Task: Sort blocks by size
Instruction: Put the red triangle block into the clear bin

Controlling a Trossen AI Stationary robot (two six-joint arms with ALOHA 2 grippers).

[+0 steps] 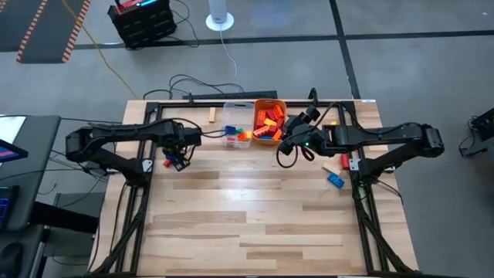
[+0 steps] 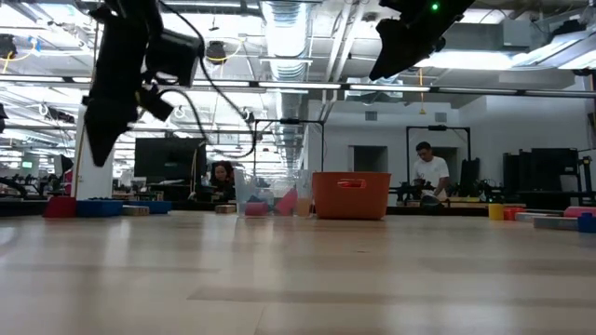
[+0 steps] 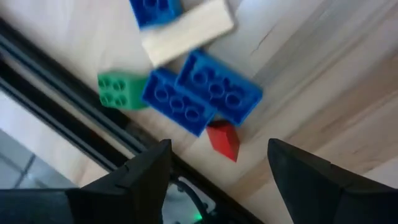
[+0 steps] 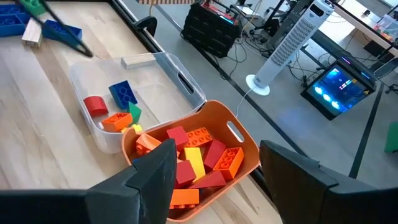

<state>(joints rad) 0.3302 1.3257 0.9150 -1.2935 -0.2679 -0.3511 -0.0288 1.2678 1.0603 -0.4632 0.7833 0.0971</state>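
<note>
My left gripper [image 3: 214,180] hangs above the left edge of the table [image 1: 255,224], its fingers [image 3: 146,171] spread apart with nothing between them. Below it lies a small cluster of blocks. Two long blue blocks [image 3: 202,93] lie side by side, touching along their long sides, studs up; in my left wrist view their long axes run parallel to each other and at a slant across the wood grain. A plain wooden bar [image 3: 186,31] lies just beyond them, its long axis at an angle to theirs, with another blue block [image 3: 155,9] against it. A green block [image 3: 118,90] touches the end of the nearer blue one, and a small red block [image 3: 224,140] sits at the blue pair's other side, close to my fingers.

My right gripper [image 4: 214,180] hovers over the orange tub [image 4: 242,158] at the back of the table, jaws wide and empty. The tub holds a jumble of red, orange and yellow blocks [image 4: 199,158] pointing every way. Just beside it, the clear plastic tub [image 4: 186,84] holds a few smaller pieces: red, blue, orange, green.

Near the right edge lie a wooden block [image 1: 333,169] and a blue block [image 1: 335,180], the blue one slanted to the table's edge.
</note>
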